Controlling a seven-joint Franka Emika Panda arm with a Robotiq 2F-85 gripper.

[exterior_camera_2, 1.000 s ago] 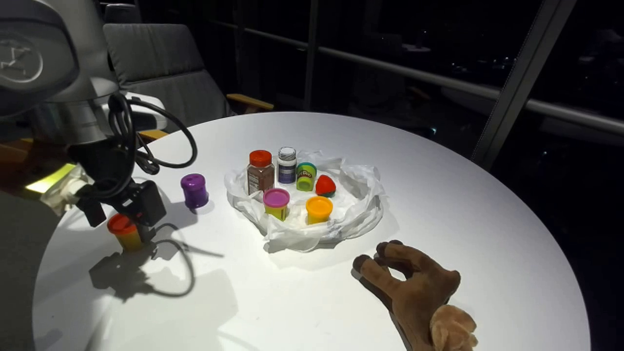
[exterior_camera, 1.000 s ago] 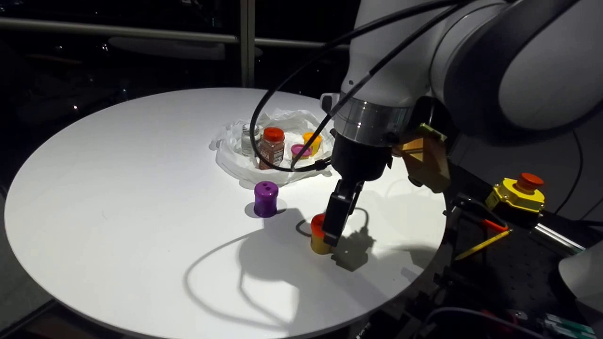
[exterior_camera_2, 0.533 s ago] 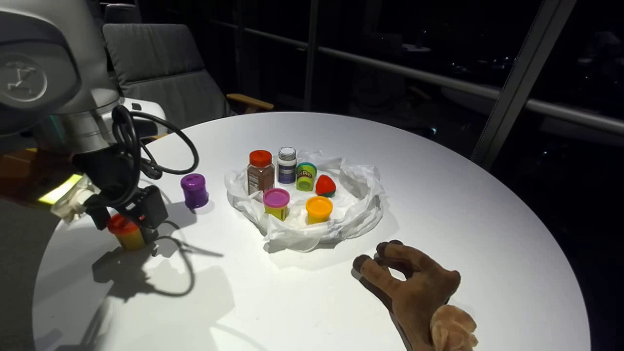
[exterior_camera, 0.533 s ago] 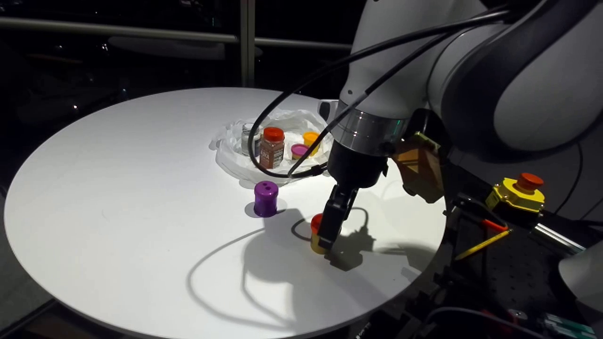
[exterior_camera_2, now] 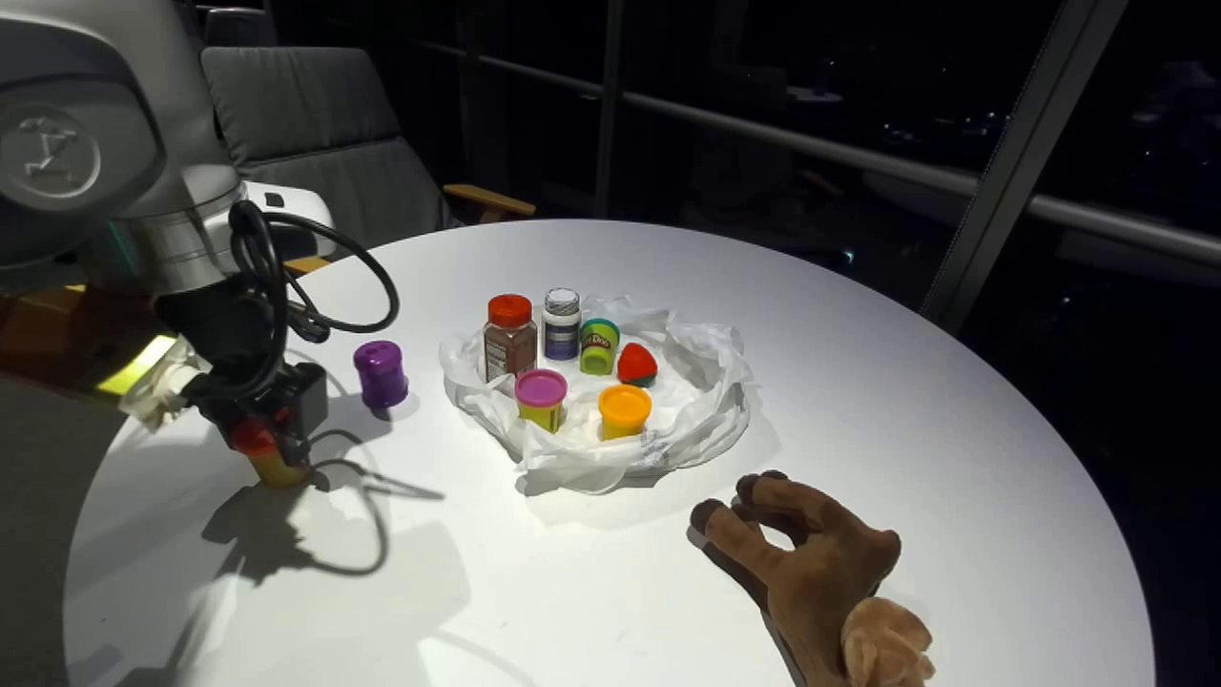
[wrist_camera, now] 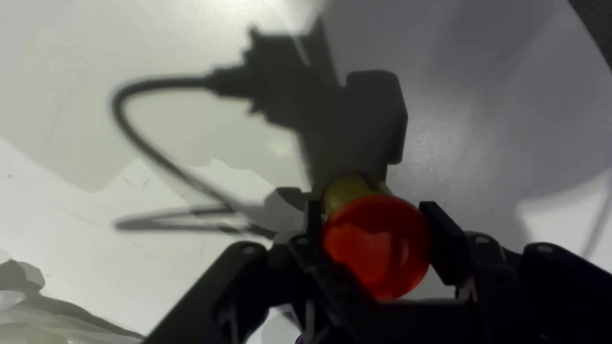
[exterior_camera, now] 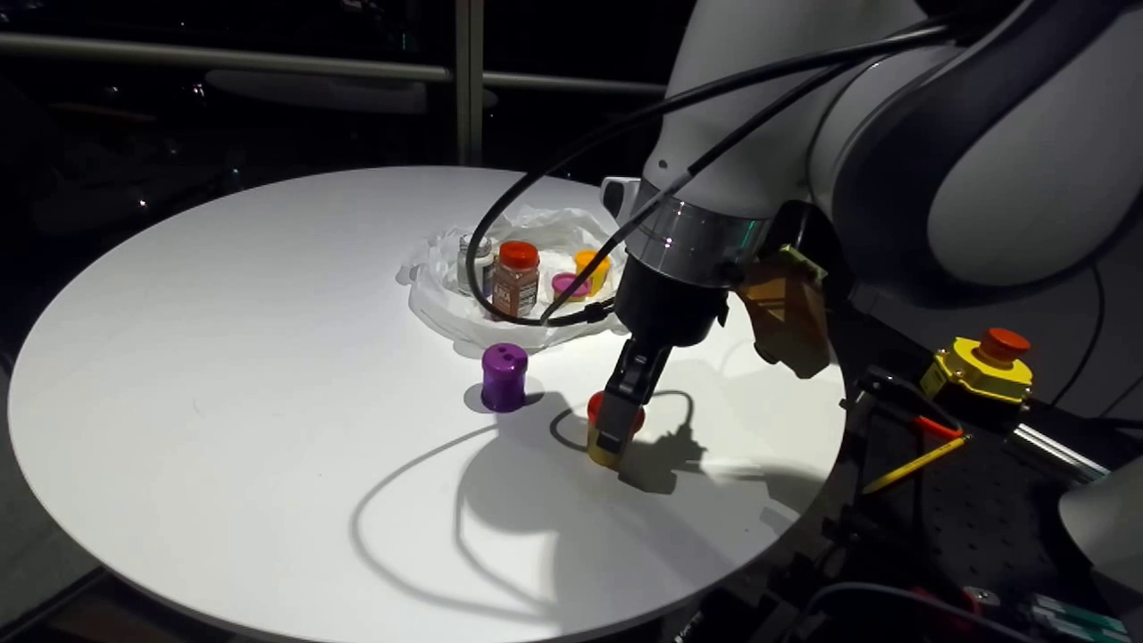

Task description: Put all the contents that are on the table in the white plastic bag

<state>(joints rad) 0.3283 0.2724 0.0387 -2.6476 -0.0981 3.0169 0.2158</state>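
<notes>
Jar [wrist_camera: 377, 241]: red on top, yellow below | held by the gripper [wrist_camera: 372, 214], between its jaws | green tub [exterior_camera_2: 599, 345]: shown in bag [exterior_camera_2: 577, 463], well apart from gripper, in an exterior view only

The gripper [wrist_camera: 371, 209] is matt black, its jaws squared, with round grey screw heads [wrist_camera: 545, 248] on the links [wrist_camera: 562, 279] either side of them. Above the jaws come a black cylindrical base [exterior_camera: 665, 304], a silver ring [exterior_camera: 696, 241] and a pale-grey arm [exterior_camera: 759, 170] with a dark, rounded joint casing [exterior_camera: 880, 187] and a circular badge [exterior_camera_2: 48, 157]. Also higher than the jaws: looping black cables [exterior_camera: 692, 170] and an orange-brown block [exterior_camera: 790, 313] with a yellow-green edge [exterior_camera_2: 138, 365]
</notes>
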